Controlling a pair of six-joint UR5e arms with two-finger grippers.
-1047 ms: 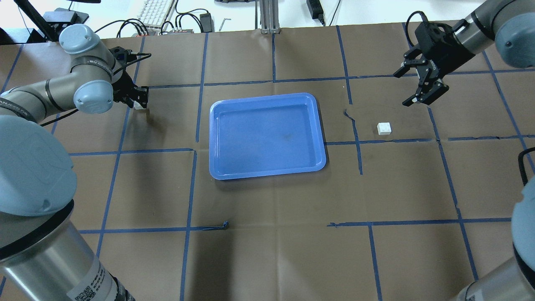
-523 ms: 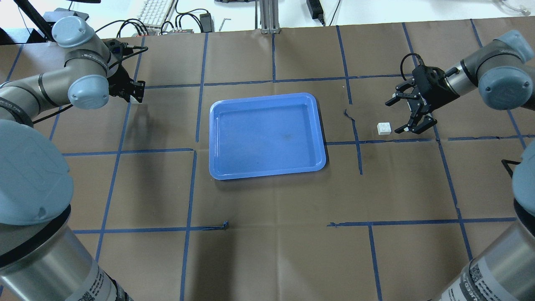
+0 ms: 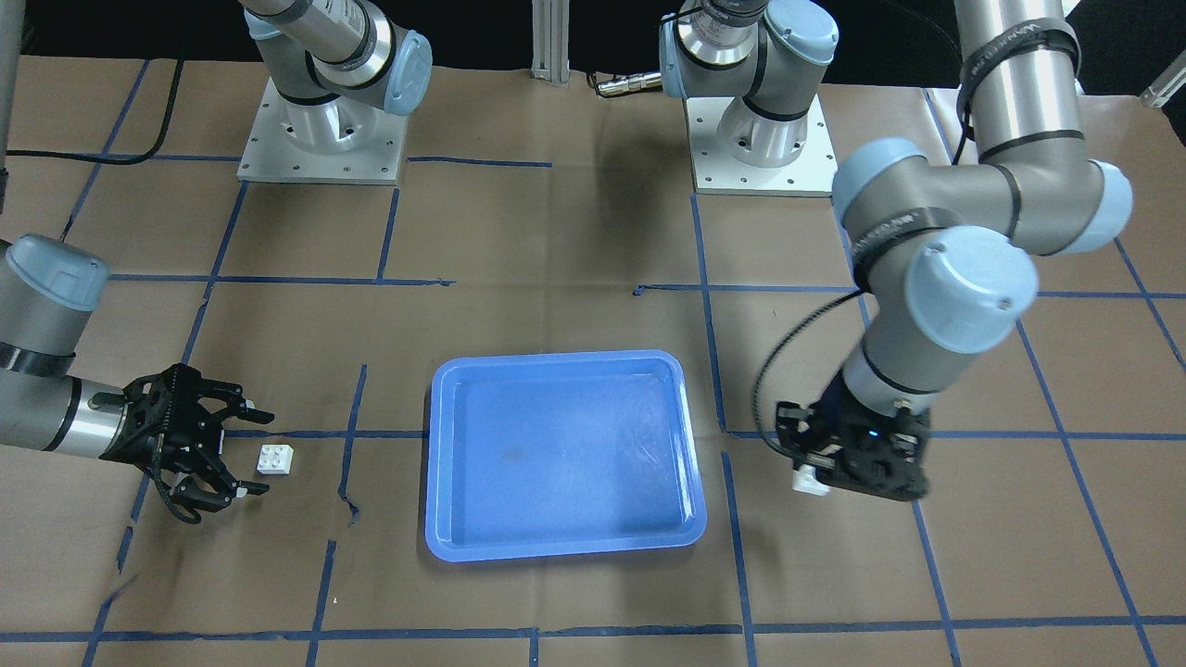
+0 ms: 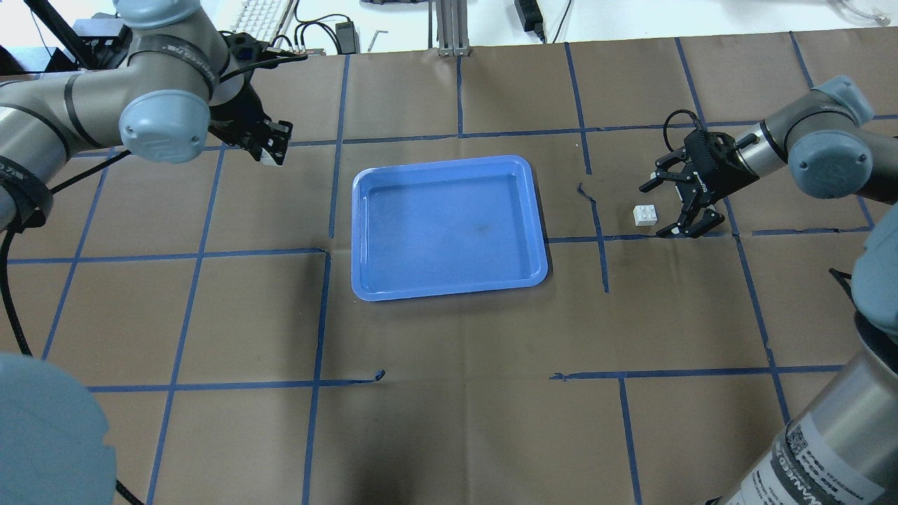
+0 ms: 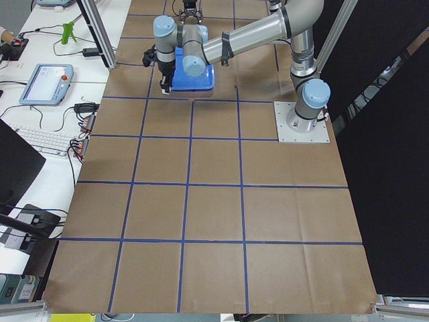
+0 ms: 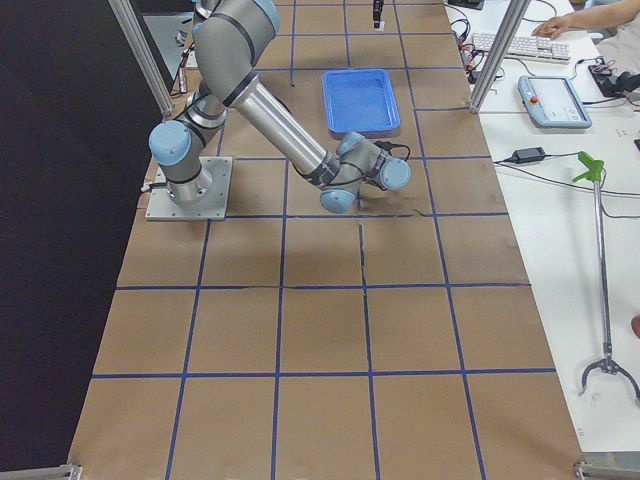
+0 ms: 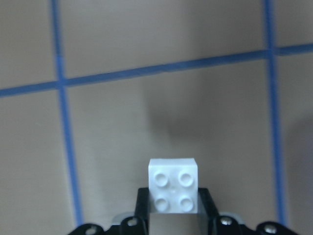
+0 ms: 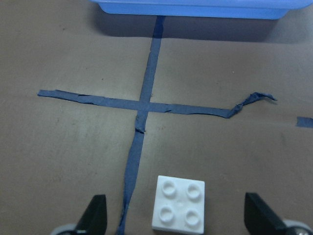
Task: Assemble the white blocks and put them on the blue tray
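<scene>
The blue tray (image 4: 449, 228) lies empty at the table's middle; it also shows in the front view (image 3: 561, 454). One white block (image 4: 645, 214) sits studs-up on the paper to the tray's right, also in the front view (image 3: 276, 458) and the right wrist view (image 8: 179, 203). My right gripper (image 4: 663, 209) is open and low, its fingers on either side of that block without touching it. My left gripper (image 4: 270, 156) is shut on the other white block (image 7: 173, 185), held above the paper left of the tray; that block shows in the front view (image 3: 808, 481).
Blue tape lines (image 4: 330, 196) grid the brown paper. A keyboard (image 4: 263, 21) and cables lie beyond the table's far edge. Both arm bases (image 3: 320, 139) stand at the robot's side of the table.
My right gripper has come down and towards the tray until it straddles the loose block. My left gripper has carried its block up and towards the tray.
</scene>
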